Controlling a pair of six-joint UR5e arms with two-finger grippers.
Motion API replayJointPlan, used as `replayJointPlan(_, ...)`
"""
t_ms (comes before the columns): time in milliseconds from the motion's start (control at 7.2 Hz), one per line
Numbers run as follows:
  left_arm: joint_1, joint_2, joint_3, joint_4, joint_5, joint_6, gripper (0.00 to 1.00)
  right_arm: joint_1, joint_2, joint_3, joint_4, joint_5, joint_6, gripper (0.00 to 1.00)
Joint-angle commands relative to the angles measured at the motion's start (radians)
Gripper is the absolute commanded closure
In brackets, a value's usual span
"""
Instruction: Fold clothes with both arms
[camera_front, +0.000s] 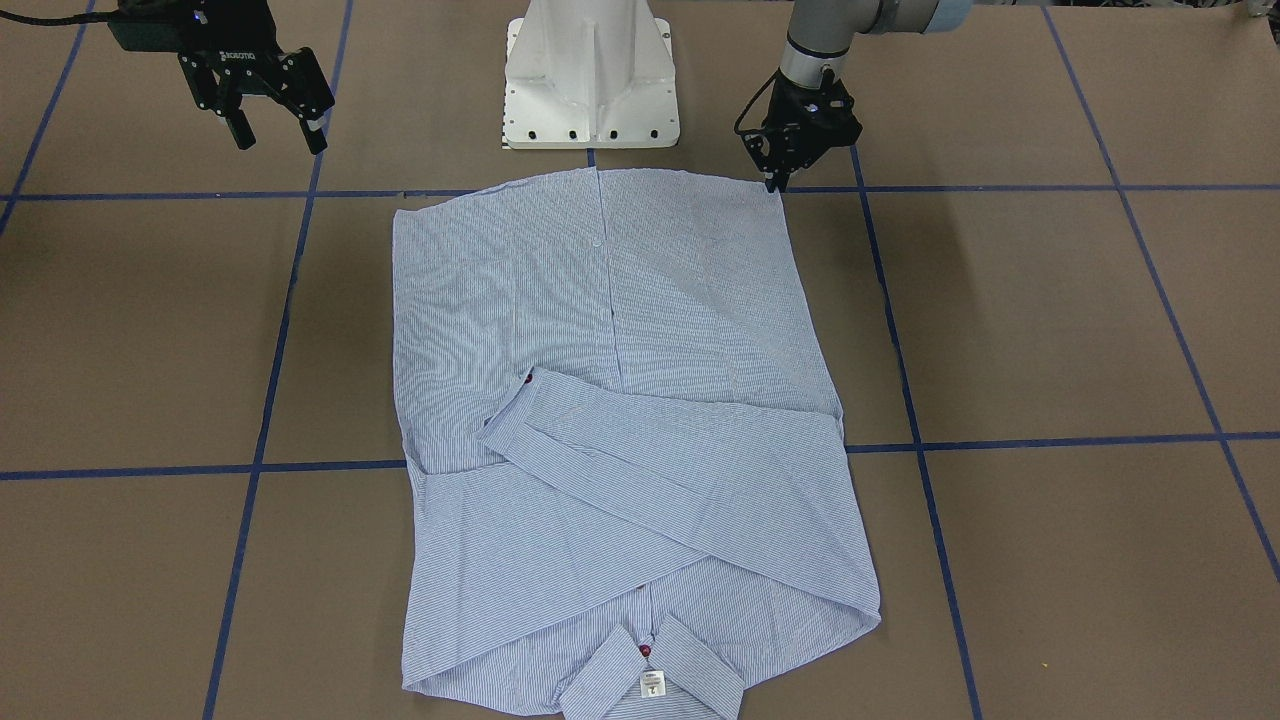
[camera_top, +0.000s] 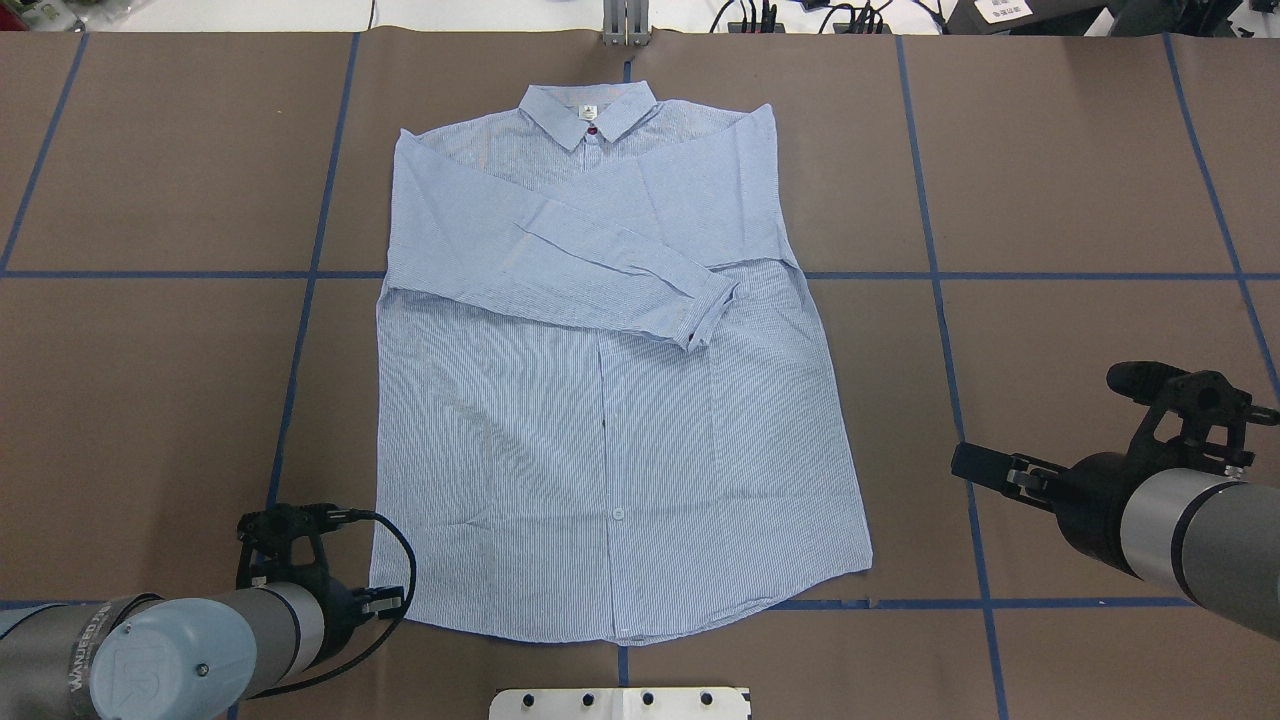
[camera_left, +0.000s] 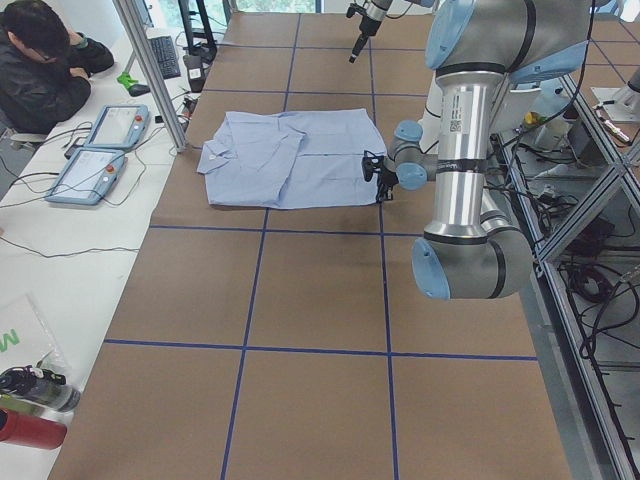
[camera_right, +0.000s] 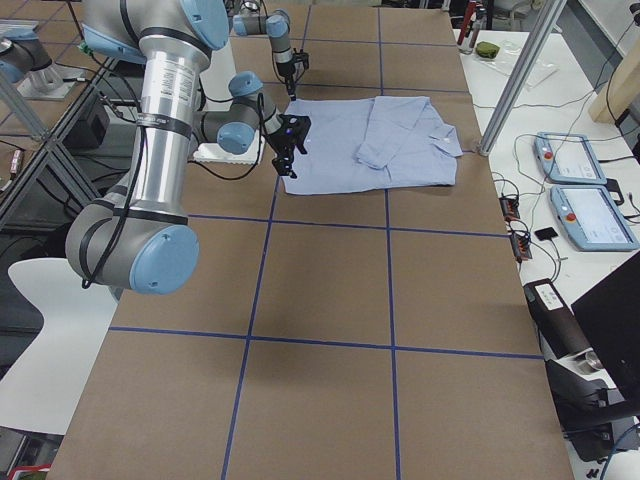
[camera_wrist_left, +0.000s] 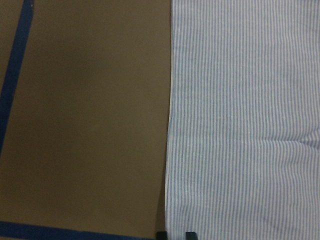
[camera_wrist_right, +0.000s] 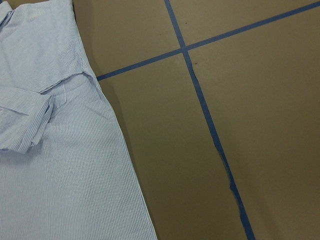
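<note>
**Hem grasp pending**

Shirt (camera_top: 620, 450) flat on worktop (camera_top: 1080, 200), sleeves (camera_top: 600, 270) folded in; hem corner (camera_top: 392, 572) beneath left pincer (camera_front: 777, 180), which is nearly shut. Right pincer (camera_front: 280, 140) spread, well apart. Judged next: both pinch the hem.

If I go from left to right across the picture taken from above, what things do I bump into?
left gripper → shirt → right gripper
</note>
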Motion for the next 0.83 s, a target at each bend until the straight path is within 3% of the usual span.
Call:
replayJointPlan(0, -0.02, 0.0, 0.001, 0.0, 0.0, 0.018, 0.76, 0.0, -0.001, -0.002, 0.0, -0.001, 0.0, 0.0)
replayJointPlan(695, -0.027, 0.0, 0.004, -0.002, -0.005, 0.049, 0.73, 0.0, 0.001, -0.003, 0.0, -0.001, 0.0, 0.0)
